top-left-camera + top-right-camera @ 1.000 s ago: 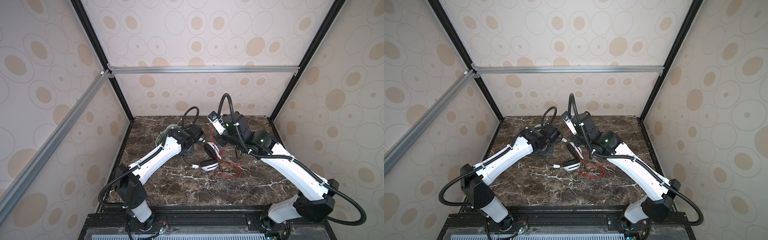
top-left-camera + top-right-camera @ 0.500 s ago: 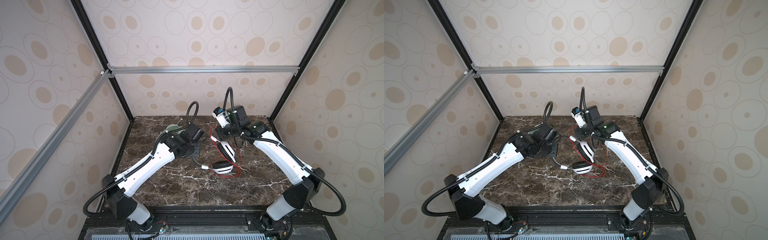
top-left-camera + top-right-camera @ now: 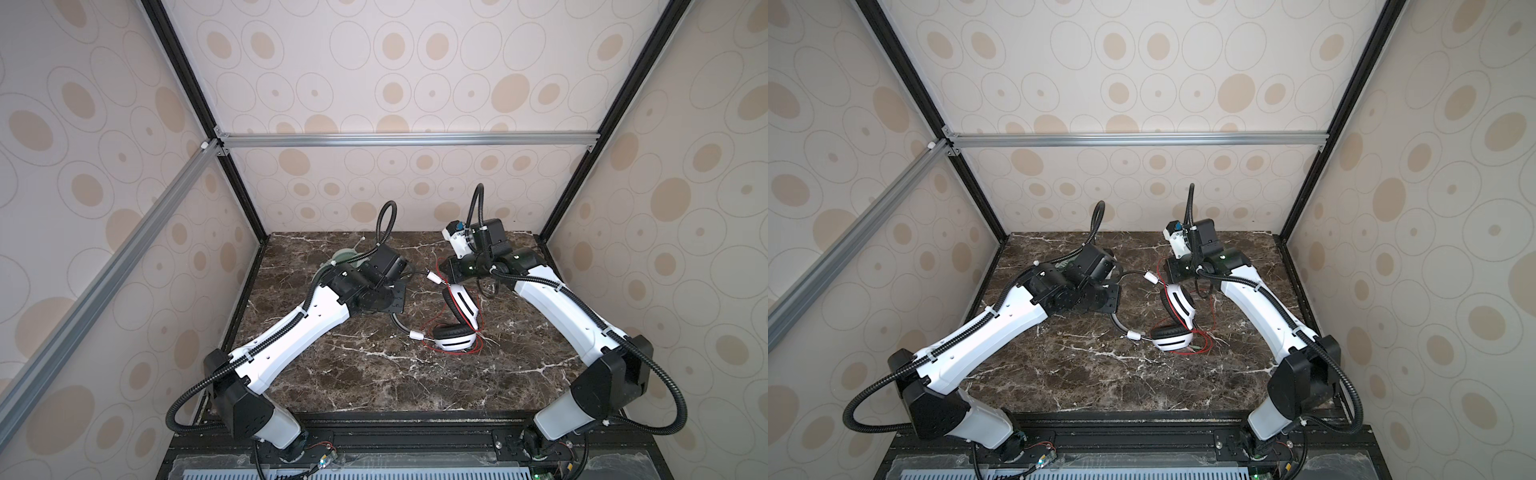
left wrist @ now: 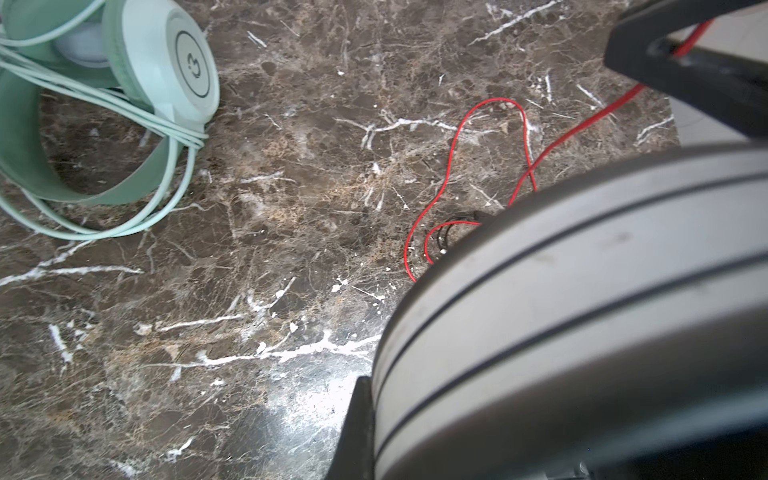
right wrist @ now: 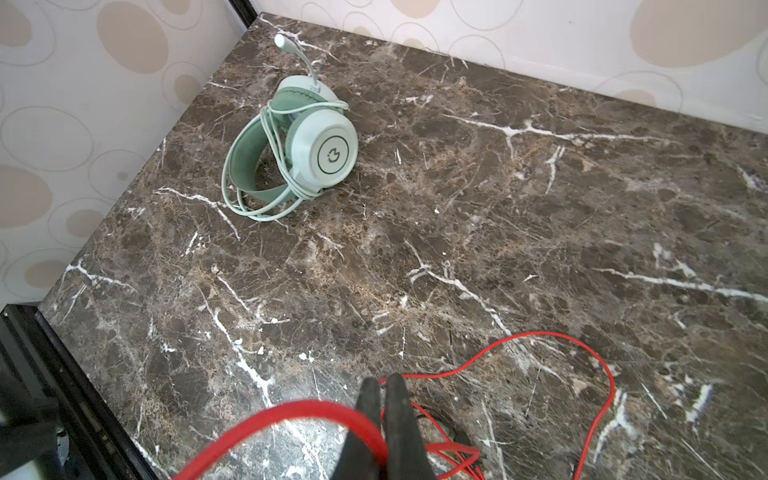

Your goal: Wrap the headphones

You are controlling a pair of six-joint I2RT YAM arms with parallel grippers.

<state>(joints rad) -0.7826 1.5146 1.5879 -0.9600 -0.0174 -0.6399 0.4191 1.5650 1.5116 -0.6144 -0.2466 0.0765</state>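
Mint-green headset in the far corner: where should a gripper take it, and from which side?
On the mint-green headset, take the headband mid-arc from above, jaws across its thin wall: it stands on edge on the table. The earcups look too wide and round for the jaws, and the wrapped cable bunches beside the cup.

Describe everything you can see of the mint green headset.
The mint-green headset looks like matte plastic: two round ear cups, the near one bearing a ringed logo, a darker green headband, and a white-tipped mic boom pointing toward the wall. Its pale green cable is looped around band and cups. It rests on the marble table, touched by nothing else.
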